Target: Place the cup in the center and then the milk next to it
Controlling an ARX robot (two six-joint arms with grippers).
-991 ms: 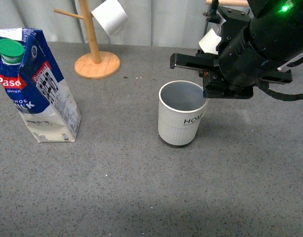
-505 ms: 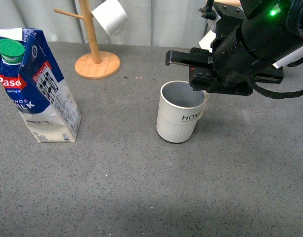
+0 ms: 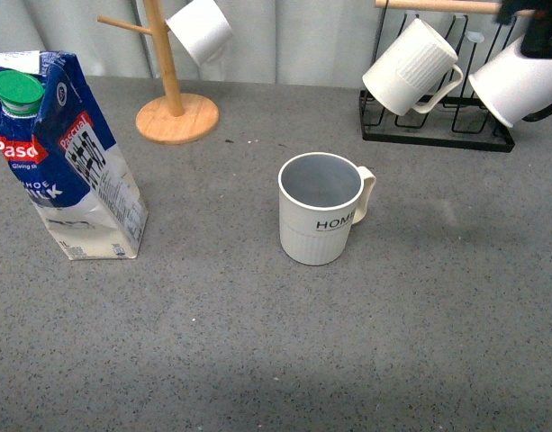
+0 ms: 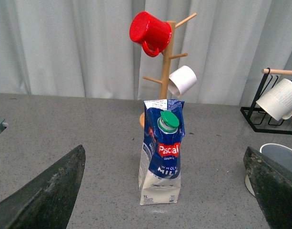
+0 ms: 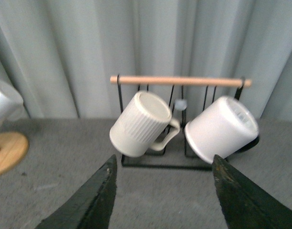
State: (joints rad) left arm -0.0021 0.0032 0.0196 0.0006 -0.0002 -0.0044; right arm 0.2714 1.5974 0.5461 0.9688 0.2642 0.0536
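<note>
On my front feed the cup (image 3: 317, 209) stood upright near the middle of the grey table (image 3: 257, 360), mouth up and handle turned to the robot's right, with neither arm touching it. The milk (image 3: 67, 157) stood well off to its left, long axis near vertical, green cap (image 3: 14, 87) uppermost. The left gripper (image 4: 164, 149) had its jaws spread wide and held nothing. The right gripper (image 5: 162, 164) was about half open, facing the mug rack (image 5: 181, 81).
</note>
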